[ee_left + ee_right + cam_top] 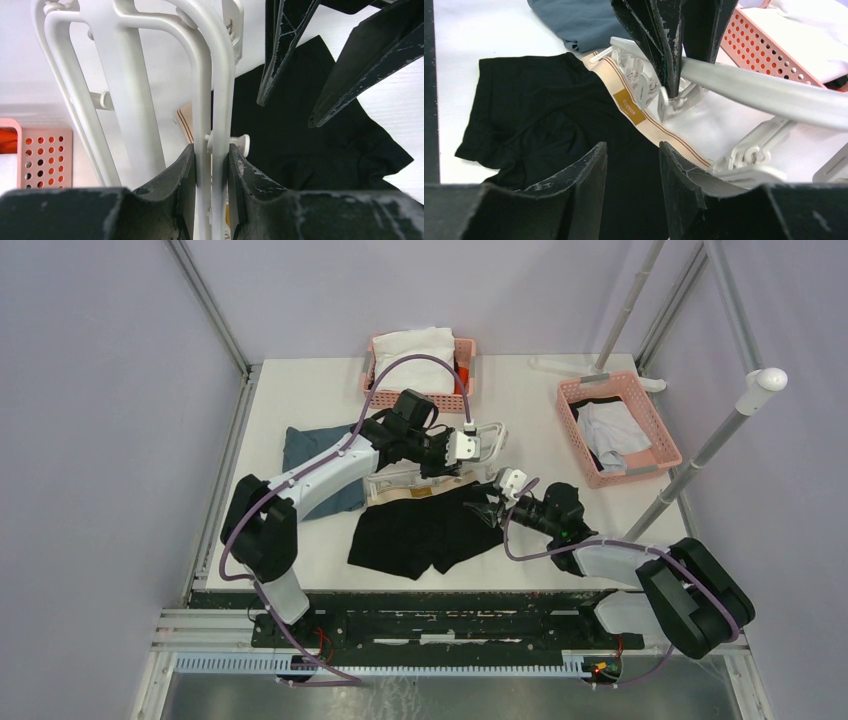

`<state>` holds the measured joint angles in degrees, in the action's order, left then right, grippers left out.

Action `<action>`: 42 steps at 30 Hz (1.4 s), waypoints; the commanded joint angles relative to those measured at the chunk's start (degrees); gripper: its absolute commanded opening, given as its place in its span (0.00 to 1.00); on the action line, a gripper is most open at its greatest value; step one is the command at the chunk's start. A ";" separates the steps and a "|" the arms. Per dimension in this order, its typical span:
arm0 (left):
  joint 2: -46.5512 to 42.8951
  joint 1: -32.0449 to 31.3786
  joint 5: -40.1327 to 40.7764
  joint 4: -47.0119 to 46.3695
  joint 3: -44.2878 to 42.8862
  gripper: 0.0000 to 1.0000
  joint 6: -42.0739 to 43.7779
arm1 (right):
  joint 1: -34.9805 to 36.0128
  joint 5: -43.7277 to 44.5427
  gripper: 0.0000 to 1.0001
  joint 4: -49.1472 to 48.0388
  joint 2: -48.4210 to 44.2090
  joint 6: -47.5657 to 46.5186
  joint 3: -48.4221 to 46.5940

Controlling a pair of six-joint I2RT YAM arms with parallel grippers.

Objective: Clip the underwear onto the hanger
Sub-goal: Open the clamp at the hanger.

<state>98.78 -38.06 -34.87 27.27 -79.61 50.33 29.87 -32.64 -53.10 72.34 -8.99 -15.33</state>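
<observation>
The black underwear (430, 532) lies flat on the white table, its beige waistband (644, 120) toward the far side and passing under the hanger. The white plastic hanger (400, 480) rests tilted over that waistband, held up at one end. My left gripper (212, 167) is shut on two of the hanger's rails (220, 100). Small clips (640, 82) dangle just above the waistband. My right gripper (633, 155) hovers open over the black fabric near the waistband, with nothing between its fingers. In the top view it (492, 502) sits at the underwear's right edge, close below the left gripper (475, 447).
A folded blue-grey cloth (310, 455) lies left of the hanger. A pink basket (462, 400) with a white garment stands at the back, another pink basket (650, 430) at the right. A slanted metal pole (700, 455) rises at the right edge.
</observation>
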 commanded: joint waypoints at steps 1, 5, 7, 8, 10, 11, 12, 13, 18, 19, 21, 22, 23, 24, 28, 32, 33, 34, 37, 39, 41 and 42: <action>-3.47 -0.08 -2.26 -3.52 -0.24 0.03 1.64 | 0.23 -1.94 0.51 -3.60 1.64 -5.26 -3.10; -3.67 -0.11 -2.64 -3.03 -0.18 0.03 2.50 | 0.27 -1.03 0.51 -6.00 2.83 -5.46 -3.12; -3.80 -0.15 -2.86 -2.85 -0.19 0.03 2.61 | 0.23 -0.41 0.51 -6.47 3.49 -5.02 -3.40; -3.83 -0.09 -2.96 -2.77 -0.17 0.03 2.69 | 0.24 0.07 0.51 -6.68 3.70 -4.99 -3.53; -3.96 -0.09 -3.17 -2.62 -0.19 0.03 2.96 | 0.24 1.47 0.52 -7.56 4.33 -5.00 -3.73; -4.02 -0.09 -3.26 -2.45 -0.19 0.03 3.06 | 0.25 1.98 0.52 -8.09 4.56 -5.03 -3.76; -4.11 -0.10 -3.25 -2.28 -0.15 0.03 3.25 | 0.26 2.40 0.53 -8.53 4.77 -5.06 -3.85; -4.11 -0.19 -3.27 -2.26 -0.19 0.03 3.43 | 0.23 2.57 0.53 -8.69 5.05 -5.07 -4.03; -4.13 -0.15 -3.53 -1.68 -0.19 0.03 4.12 | 0.21 1.98 0.56 -5.92 5.07 -4.54 -5.86; -4.24 -0.13 -3.61 -1.54 -0.15 0.03 4.35 | 0.23 1.68 0.57 -5.85 5.09 -4.54 -6.07; -4.30 -0.08 -3.77 -1.27 -0.19 0.03 4.73 | 0.21 1.43 0.57 -6.69 5.54 -4.54 -6.11; -4.30 -0.08 -3.92 -1.18 -0.26 0.03 4.84 | 0.19 1.44 0.57 -7.08 5.77 -4.56 -6.18; -4.37 -0.16 -4.03 -1.10 -0.26 0.03 4.91 | 0.22 1.52 0.57 -7.43 6.06 -4.61 -6.18; -4.33 -0.11 -4.20 -0.95 -0.32 0.03 5.00 | 0.21 1.66 0.57 -7.68 6.26 -4.63 -6.20; -4.54 -0.09 -4.75 -0.43 -0.54 0.03 5.53 | 0.18 1.65 0.57 -8.53 7.41 -4.59 -6.55; -4.74 -0.14 -4.94 -0.13 -0.53 0.03 5.91 | 0.02 1.57 0.57 -11.39 9.01 -3.42 -6.55; -4.82 -0.15 -4.94 -0.14 -0.47 0.03 5.92 | -0.03 1.35 0.57 -12.21 9.38 -2.91 -6.62; -4.84 -0.17 -4.94 -0.11 -0.49 0.03 5.94 | 0.01 1.12 0.57 -12.80 9.87 -2.20 -6.75; -4.75 -0.12 -4.94 -0.09 -0.46 0.03 6.08 | -0.03 -0.03 0.56 -13.43 10.66 -0.99 -7.58; -4.80 -0.09 -4.94 -0.03 -0.51 0.03 6.18 | 0.01 -0.52 0.56 -13.48 11.06 -0.71 -8.07; -4.83 -0.10 -5.03 -0.10 -0.54 0.03 6.16 | 0.00 -0.41 0.56 -13.55 11.23 -0.75 -8.35; -4.93 -0.17 -5.03 -0.07 -0.54 0.03 6.17 | 0.00 -0.16 0.56 -13.57 11.25 -0.84 -8.44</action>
<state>97.47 -37.95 -36.75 29.93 -79.09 53.12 29.89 -31.48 -62.17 83.46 -11.29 -20.99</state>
